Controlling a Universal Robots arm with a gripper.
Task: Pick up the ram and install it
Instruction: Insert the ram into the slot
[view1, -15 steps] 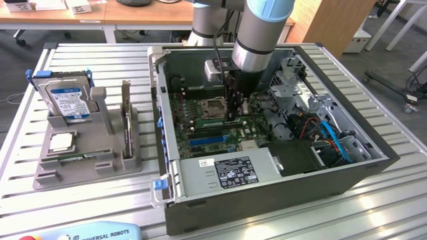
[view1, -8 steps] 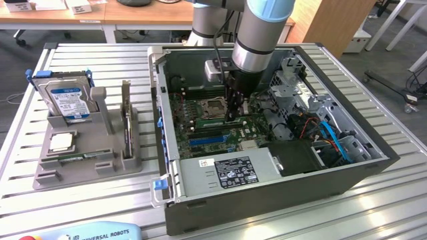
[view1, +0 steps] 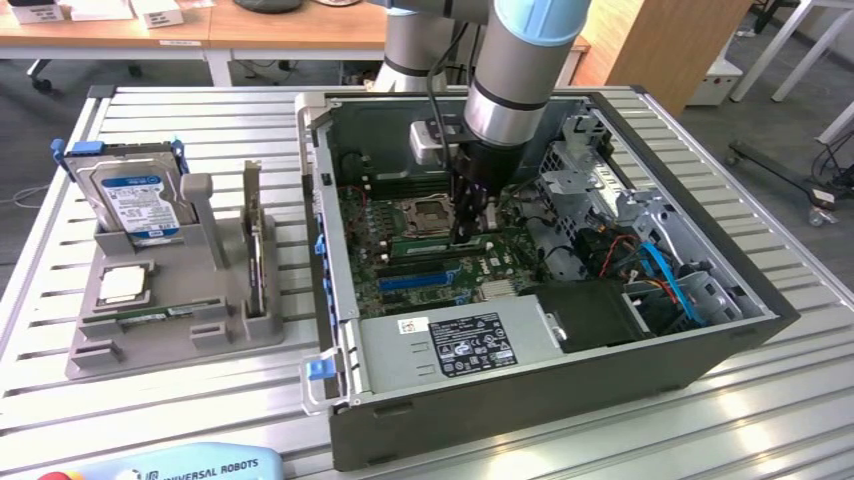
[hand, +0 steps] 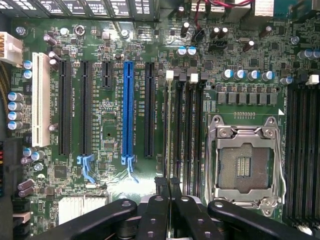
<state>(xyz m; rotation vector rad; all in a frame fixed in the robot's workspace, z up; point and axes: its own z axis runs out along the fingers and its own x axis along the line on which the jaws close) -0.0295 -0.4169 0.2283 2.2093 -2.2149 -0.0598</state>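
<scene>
Ribbed metal table (view1: 174, 110); black gripper (hand: 168, 181) (jaws pinched) over green motherboard (hand: 112, 107).

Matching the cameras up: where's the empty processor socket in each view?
Exterior view: processor socket mid-board, just to the exterior view's left of the gripper.
Wrist view: processor socket between two banks of black memory slots.
Shared landmark: the blue slot.
</scene>
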